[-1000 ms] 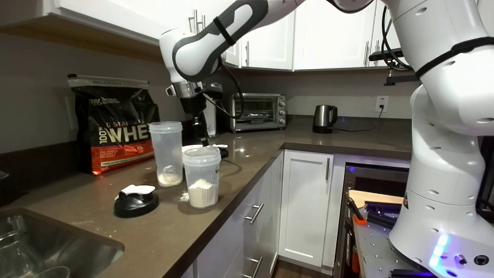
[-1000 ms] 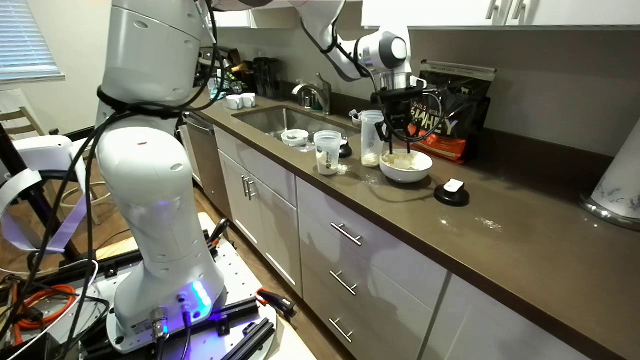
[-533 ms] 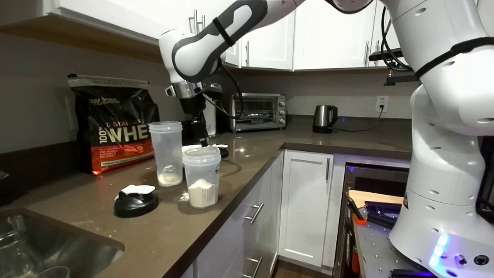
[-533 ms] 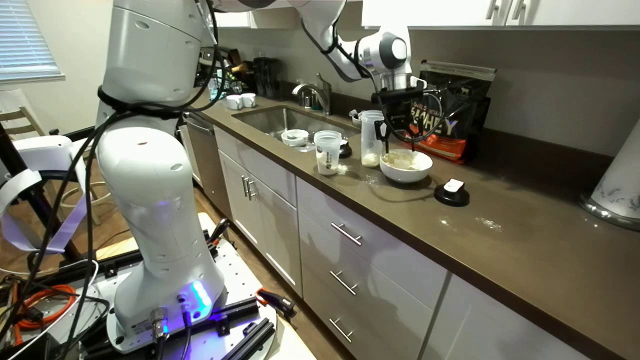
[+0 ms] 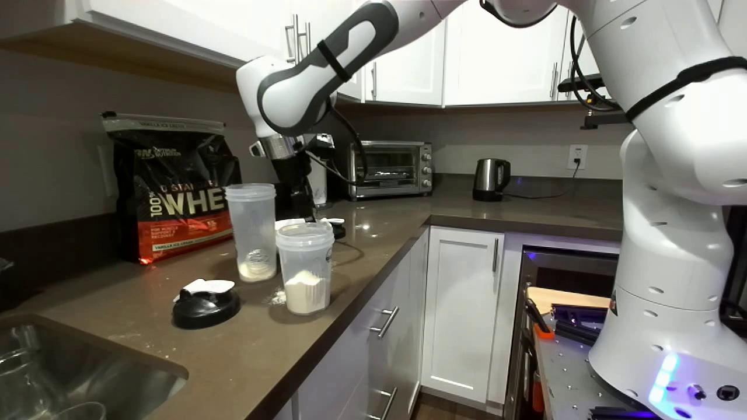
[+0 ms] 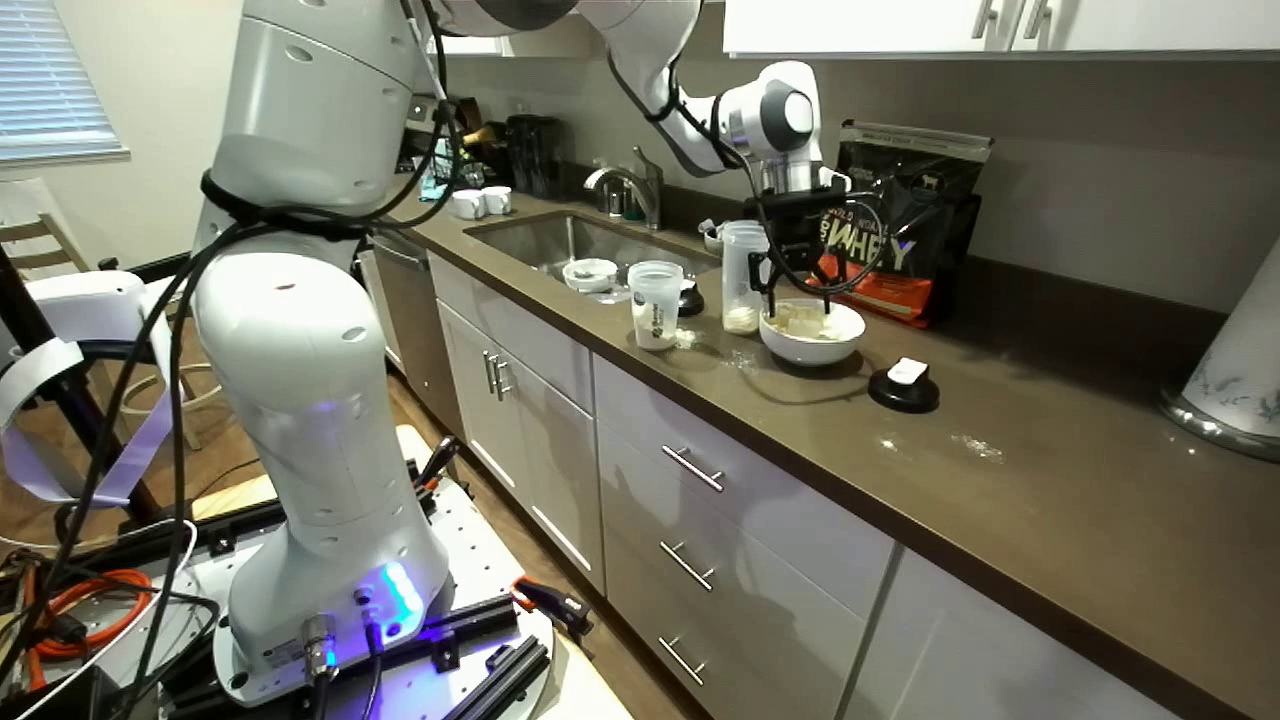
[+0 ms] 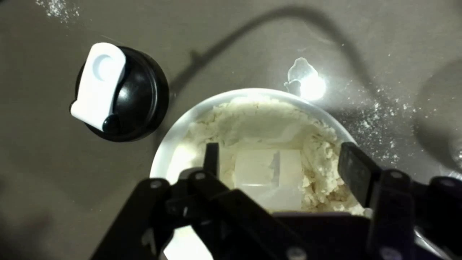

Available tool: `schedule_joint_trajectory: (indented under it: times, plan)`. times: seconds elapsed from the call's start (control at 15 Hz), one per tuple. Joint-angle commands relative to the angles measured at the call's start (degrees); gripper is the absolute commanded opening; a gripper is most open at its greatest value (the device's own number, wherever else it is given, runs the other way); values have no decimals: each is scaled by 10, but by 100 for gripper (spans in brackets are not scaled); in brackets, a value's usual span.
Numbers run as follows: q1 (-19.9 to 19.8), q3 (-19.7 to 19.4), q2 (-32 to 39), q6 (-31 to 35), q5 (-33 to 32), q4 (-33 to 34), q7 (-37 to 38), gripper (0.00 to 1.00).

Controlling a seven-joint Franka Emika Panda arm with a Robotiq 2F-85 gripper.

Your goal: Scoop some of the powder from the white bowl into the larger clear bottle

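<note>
- Has the jaws spread wide, gripping nothing, with a dark fingertip (image 7: 212, 155) on either side of a pale, square-faced, plastic-looking piece (image 7: 256, 168) in the wrist view.
- Probably the scoop, judging by the task; set in off-white, clumpy powder (image 7: 252, 124) inside a round, glossy white bowl (image 6: 812, 352).
- Lies off-centre in that gap, nearer the fingertip toward a round black lid with a white flap (image 7: 124, 95); apparently touching neither.
- Cannot tell its long axis or true depth below the jaws.
- Likely calls for a small sideways correction, then lowering and narrowing across the piece.
- Afterwards needs carrying toward the steel sink (image 6: 520, 240) to a tall, narrow, clear cylindrical bottle (image 6: 740, 275), upright just beside the bowl, with a little powder at the bottom.
- Not to be confused with a shorter, wider clear tub (image 6: 656, 300), farther from the bowl and nearer the front edge of a brown, stone-like tabletop (image 6: 1050, 520).
- Extends the white-and-grey arm (image 5: 362, 38) over the bowl, with jaws aimed down, leaning slightly in an exterior view.
</note>
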Motion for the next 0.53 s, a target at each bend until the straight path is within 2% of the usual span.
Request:
schedule_joint_trajectory:
  times: [0.0, 0.27, 0.47]
  plan:
    - [6, -1, 25, -39, -15, 35, -1, 53]
    - [9, -1, 38, -57, -16, 48, 2, 28]
    - [13, -1, 44, -60, -17, 52, 6, 25]
